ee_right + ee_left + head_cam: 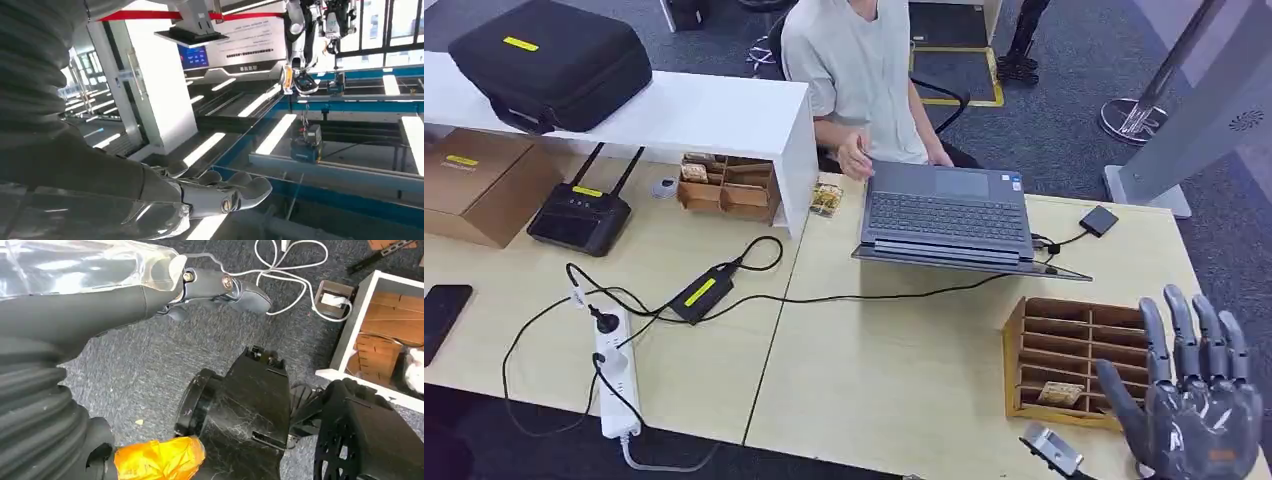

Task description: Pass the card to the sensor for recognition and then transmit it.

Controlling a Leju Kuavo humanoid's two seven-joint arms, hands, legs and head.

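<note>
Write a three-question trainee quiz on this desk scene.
1. True or false: the right robot hand holds a card.
2. What sits on the white shelf? A) black case B) phone C) power strip
3. Short answer: what stands on the table just beyond the rack?
Key: 1 false, the hand is spread and empty; 2 A; 3 the laptop.
</note>
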